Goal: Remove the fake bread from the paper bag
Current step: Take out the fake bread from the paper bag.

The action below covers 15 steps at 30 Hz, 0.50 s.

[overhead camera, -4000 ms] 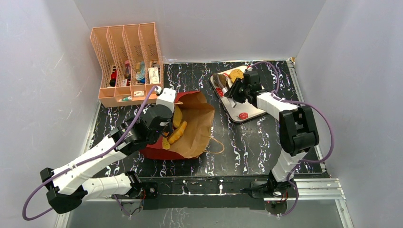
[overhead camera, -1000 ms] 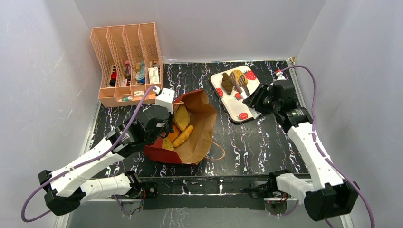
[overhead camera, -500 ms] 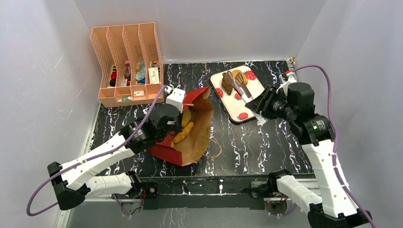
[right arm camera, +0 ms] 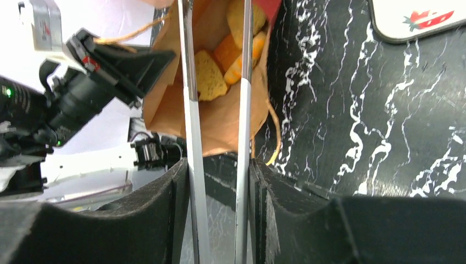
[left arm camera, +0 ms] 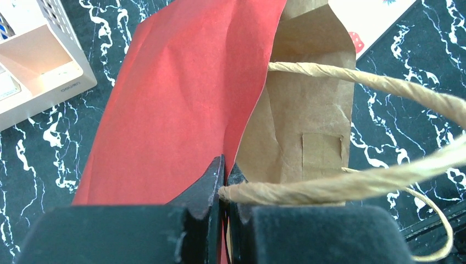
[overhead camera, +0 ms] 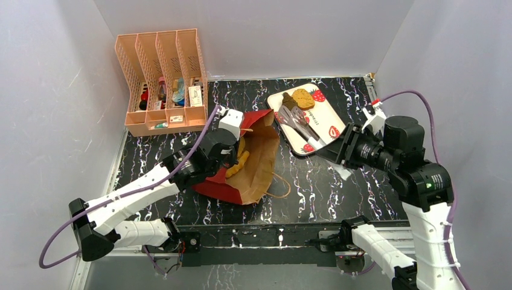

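Note:
The paper bag (overhead camera: 256,163), red outside and brown inside, lies tilted in mid-table with its mouth toward the right. My left gripper (left arm camera: 224,165) is shut on the bag's red rim where a tan cord handle (left arm camera: 340,187) comes out. Yellow and orange fake bread (right arm camera: 220,66) lies inside the bag (right arm camera: 220,124), seen also from above as fake bread (overhead camera: 243,158). More pieces, golden (overhead camera: 300,98) and dark brown (overhead camera: 285,99), rest on the strawberry tray (overhead camera: 329,121). My right gripper (right arm camera: 217,165) is shut on metal tongs (right arm camera: 189,110), whose arms point at the bag's mouth.
A peach slotted organiser (overhead camera: 160,78) with small items stands at the back left. The tongs' dark tips (overhead camera: 296,118) hang over the tray. The bag's loose cord handle (overhead camera: 279,184) lies on the black marbled table (overhead camera: 338,187). Grey walls close in on both sides.
My left gripper has pulled the bag's rim slightly to the right. The right arm has drawn back toward the near right with the tongs.

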Each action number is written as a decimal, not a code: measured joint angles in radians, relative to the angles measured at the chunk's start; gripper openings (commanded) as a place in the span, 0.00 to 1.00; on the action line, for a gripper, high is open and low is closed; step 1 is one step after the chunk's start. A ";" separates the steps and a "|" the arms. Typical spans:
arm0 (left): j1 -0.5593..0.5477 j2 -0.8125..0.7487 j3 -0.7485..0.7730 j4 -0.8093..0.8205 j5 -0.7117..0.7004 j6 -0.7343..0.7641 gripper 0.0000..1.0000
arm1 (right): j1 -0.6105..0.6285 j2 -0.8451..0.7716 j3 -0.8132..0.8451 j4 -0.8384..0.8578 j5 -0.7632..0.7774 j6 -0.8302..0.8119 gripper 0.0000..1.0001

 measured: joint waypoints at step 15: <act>0.000 0.097 0.063 0.042 0.000 0.002 0.00 | -0.019 -0.092 -0.137 -0.111 -0.151 -0.029 0.34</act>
